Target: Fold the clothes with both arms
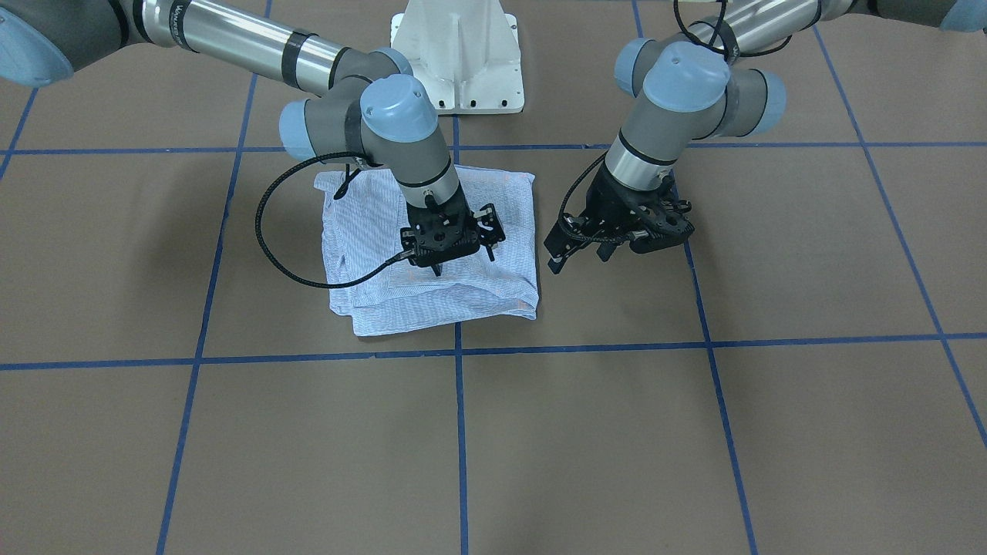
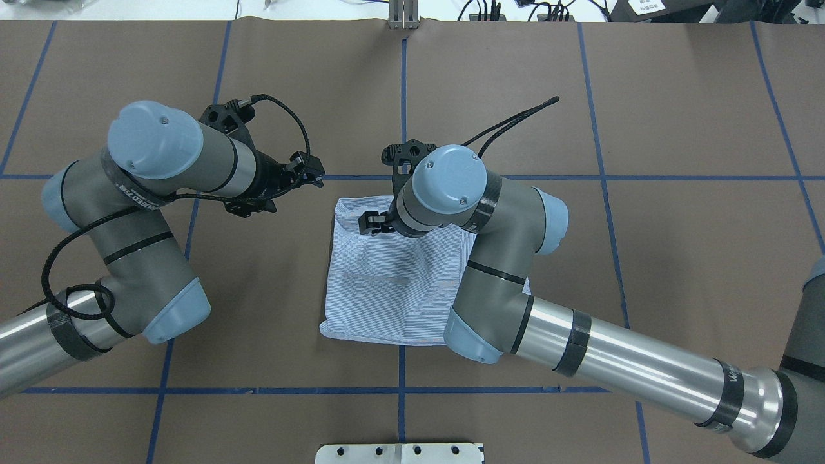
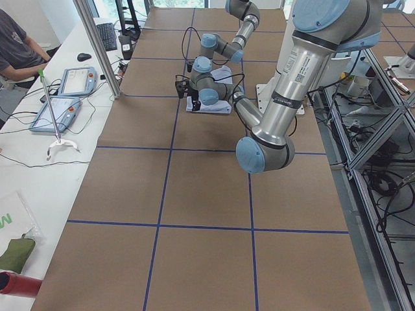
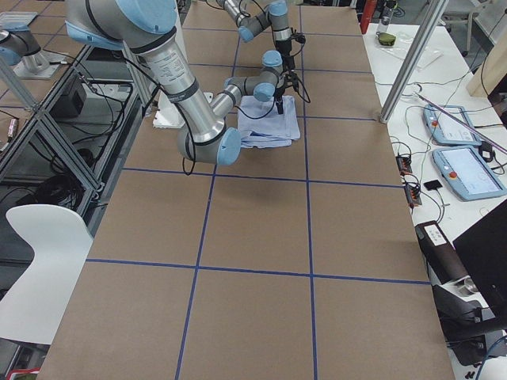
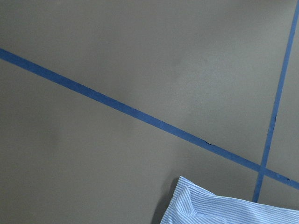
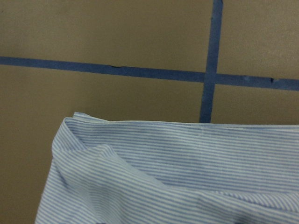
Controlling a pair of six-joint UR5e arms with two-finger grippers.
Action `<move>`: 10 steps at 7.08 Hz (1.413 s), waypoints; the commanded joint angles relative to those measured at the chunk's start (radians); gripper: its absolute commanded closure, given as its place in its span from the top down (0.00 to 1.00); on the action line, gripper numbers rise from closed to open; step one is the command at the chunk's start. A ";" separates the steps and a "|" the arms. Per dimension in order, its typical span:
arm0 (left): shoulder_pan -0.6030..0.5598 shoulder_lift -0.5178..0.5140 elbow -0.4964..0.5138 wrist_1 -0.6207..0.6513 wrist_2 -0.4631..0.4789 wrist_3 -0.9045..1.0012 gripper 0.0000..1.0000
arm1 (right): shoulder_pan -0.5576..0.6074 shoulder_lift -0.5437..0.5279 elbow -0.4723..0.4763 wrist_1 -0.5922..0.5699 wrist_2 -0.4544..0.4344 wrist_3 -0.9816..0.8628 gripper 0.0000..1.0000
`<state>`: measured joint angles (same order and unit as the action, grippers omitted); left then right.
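Note:
The light blue-and-white striped shirt (image 1: 362,254) lies folded into a rough rectangle on the brown table, just in front of the robot's base. It shows in the overhead view too (image 2: 380,290). My right gripper (image 1: 463,260) hangs open right above the shirt's middle, fingertips close to the cloth; I cannot tell whether they touch it. In the right wrist view only a folded edge of the shirt (image 6: 187,177) shows. My left gripper (image 1: 578,258) stands open and empty over bare table beside the shirt. In the left wrist view a shirt corner (image 5: 224,210) lies at the bottom.
Blue tape lines (image 1: 459,351) divide the brown table into squares. The white pedestal base (image 1: 459,54) stands behind the shirt. A side bench with tablets (image 3: 61,97) and a seated person (image 3: 16,45) runs along the table's far edge.

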<state>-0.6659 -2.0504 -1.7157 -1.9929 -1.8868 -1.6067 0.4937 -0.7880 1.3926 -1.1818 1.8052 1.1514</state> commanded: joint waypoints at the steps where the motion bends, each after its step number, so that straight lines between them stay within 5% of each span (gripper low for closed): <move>1: -0.001 0.001 0.001 0.000 0.002 0.001 1.00 | 0.006 0.048 -0.082 0.025 -0.015 0.001 0.94; 4: -0.024 0.003 -0.004 0.000 -0.001 0.011 1.00 | 0.041 0.068 -0.098 0.025 -0.017 0.002 0.98; 7: -0.198 0.129 -0.037 -0.001 -0.119 0.346 1.00 | 0.162 0.079 -0.057 -0.036 0.050 -0.016 1.00; 10: -0.477 0.281 -0.067 -0.007 -0.210 0.806 1.00 | 0.423 -0.055 0.193 -0.458 0.239 -0.370 1.00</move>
<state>-1.0283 -1.8184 -1.7768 -2.0013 -2.0509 -0.9850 0.8107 -0.7774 1.4786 -1.4636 1.9836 0.9656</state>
